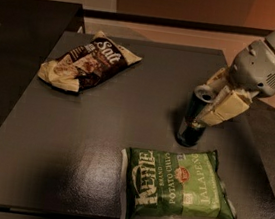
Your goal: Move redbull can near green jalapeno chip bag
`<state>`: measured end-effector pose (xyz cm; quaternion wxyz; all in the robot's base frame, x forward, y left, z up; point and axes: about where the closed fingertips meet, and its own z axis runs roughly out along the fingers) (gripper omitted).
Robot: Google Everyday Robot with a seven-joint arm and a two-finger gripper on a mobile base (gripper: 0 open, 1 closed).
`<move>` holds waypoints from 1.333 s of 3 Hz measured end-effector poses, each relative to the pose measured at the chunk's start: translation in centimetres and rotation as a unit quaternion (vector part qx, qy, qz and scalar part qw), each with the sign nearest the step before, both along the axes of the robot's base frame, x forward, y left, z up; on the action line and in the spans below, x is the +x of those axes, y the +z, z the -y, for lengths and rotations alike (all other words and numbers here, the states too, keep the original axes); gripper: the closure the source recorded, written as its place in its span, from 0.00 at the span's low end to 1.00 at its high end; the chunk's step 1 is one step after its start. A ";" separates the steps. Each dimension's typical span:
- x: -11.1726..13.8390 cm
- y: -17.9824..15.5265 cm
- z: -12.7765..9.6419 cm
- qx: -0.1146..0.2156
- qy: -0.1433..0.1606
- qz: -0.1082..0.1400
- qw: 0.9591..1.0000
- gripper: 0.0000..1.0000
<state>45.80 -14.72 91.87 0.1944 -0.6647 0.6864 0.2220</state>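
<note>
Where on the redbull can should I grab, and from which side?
Grip the redbull can mid-height on its round wall, from the picture's right, where the gripper sits beside it. It stands upright and slim; the green jalapeno chip bag lies just in front.

High oblique overview (fingers (226, 107) at right)

Gripper (208, 110) around redbull can (191, 126); can behind jalapeno bag (180, 188)

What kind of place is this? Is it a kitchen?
Probably a robot test room, not a home kitchen: a plain dark table holds a green jalapeno chip bag, a Salt bag and a redbull can, with the gripper at the can.
</note>
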 end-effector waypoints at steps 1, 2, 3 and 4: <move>-0.8 -0.1 -0.5 0.001 0.011 0.003 1.000 0.60; -0.5 0.0 -0.7 0.002 0.008 0.009 1.000 0.38; -0.2 0.1 -0.9 0.004 0.006 0.014 1.000 0.13; 0.0 0.2 -1.1 0.004 0.004 0.019 1.000 0.00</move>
